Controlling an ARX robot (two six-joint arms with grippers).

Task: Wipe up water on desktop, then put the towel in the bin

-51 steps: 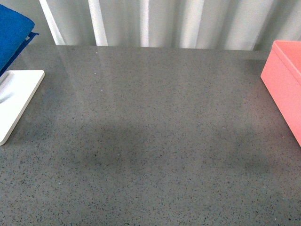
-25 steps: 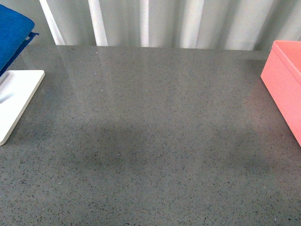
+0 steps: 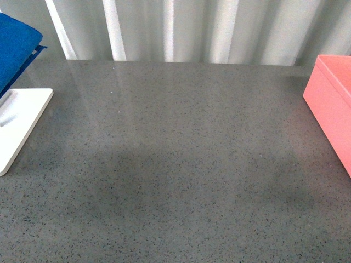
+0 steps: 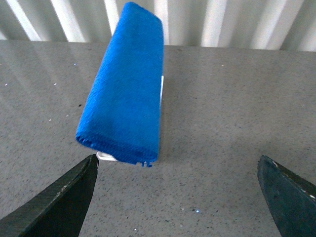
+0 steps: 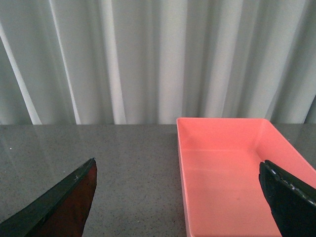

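Desk (image 3: 181, 164): wide, glossy, dark-grey speckled top that fills most of the front view. It carries pale streaks of reflected light and a few soft darker patches of shade.

Towel (image 3: 15, 46): bright blue and fuzzy, at about 10 o'clock from the desk's centre in the front view, cut off by the frame edge. The left wrist view shows it folded into a long thick pad, raised off the desk on a white support of which only a sliver shows beneath its near end.

White tray (image 3: 22, 118): flat, with rounded corners, at about 9 o'clock on the desk, just below the towel in the front view.

Bin (image 3: 330, 101): salmon-pink box with straight walls at about 3 o'clock, at the desk's right edge and partly out of frame, well apart from the towel. In the right wrist view its pink floor is in plain sight.

Left end effector (image 4: 177, 165): fingers spread wide with nothing between them. It is above the desk and apart from the towel, whose near end lies ahead of it, closer to one finger than to the other.

Right end effector (image 5: 177, 167): fingers likewise spread wide, gripping nothing. It faces the bin, which lies ahead between the two dark fingers.

Backdrop (image 3: 192, 27): pale, vertically ribbed wall or curtain along the desk's far edge, at 12 o'clock.
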